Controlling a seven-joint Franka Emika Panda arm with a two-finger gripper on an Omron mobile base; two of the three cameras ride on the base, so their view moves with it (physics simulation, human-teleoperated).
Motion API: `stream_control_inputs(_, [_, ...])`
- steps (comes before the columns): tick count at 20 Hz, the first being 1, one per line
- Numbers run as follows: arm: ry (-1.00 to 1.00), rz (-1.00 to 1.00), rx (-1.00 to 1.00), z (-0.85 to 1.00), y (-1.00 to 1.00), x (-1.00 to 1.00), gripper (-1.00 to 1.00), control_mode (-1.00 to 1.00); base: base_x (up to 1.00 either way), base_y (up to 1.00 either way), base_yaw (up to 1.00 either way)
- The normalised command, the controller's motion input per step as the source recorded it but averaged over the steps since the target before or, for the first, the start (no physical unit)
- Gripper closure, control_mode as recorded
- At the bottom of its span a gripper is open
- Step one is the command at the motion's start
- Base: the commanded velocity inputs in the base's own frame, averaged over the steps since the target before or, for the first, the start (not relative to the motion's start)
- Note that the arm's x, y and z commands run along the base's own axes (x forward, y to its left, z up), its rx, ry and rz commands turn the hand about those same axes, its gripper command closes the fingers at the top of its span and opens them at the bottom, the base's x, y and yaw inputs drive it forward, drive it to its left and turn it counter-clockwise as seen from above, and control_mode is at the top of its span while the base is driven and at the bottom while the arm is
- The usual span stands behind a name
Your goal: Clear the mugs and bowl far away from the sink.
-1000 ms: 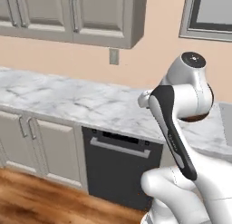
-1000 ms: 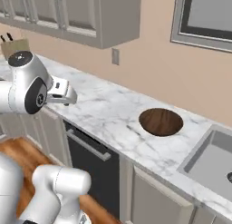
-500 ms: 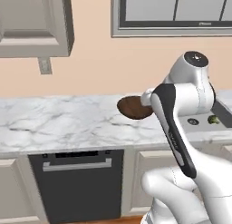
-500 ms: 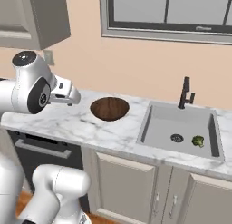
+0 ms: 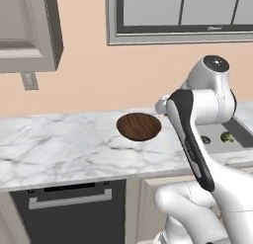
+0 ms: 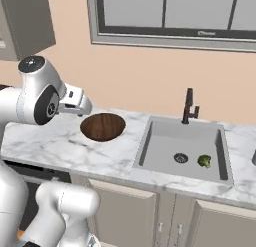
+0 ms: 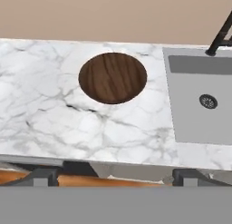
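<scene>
The dark-brown wooden bowl (image 5: 139,126) (image 6: 103,126) (image 7: 113,77) sits upright on the marble counter (image 5: 59,149), a short way left of the sink (image 6: 165,151) (image 7: 199,123). My gripper (image 7: 115,177) is open, its two fingertips (image 7: 43,177) spread wide with nothing between them. It hovers above the counter's front edge and looks down at the bowl. In the right base view the hand (image 6: 75,102) hangs just left of and above the bowl, not touching it. The mugs are out of view.
A dark faucet (image 6: 189,106) stands behind the basin, and a piece of broccoli (image 6: 204,161) lies beside the drain (image 6: 180,158). A dishwasher front (image 5: 69,208) sits under the counter. Something dark (image 6: 254,158) is cut off at the right edge, past the sink.
The whole picture has shifted: the base has driven right along the counter, bringing the bowl and then the sink closer to the middle. The gripper has stayed open.
</scene>
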Motion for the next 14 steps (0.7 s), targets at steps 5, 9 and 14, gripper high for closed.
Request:
stream_control_inputs(5, [0.0,0.0,0.0,0.0,0.0,0.0,-1.0,1.0,0.37,-0.03,-0.39])
stream_control_inputs(9, [0.0,0.0,0.0,0.0,0.0,0.0,-1.0,1.0,0.9,0.04,-0.25])
stream_control_inputs(14, [0.0,0.0,0.0,0.0,0.0,0.0,-1.0,1.0,0.97,0.05,-0.19])
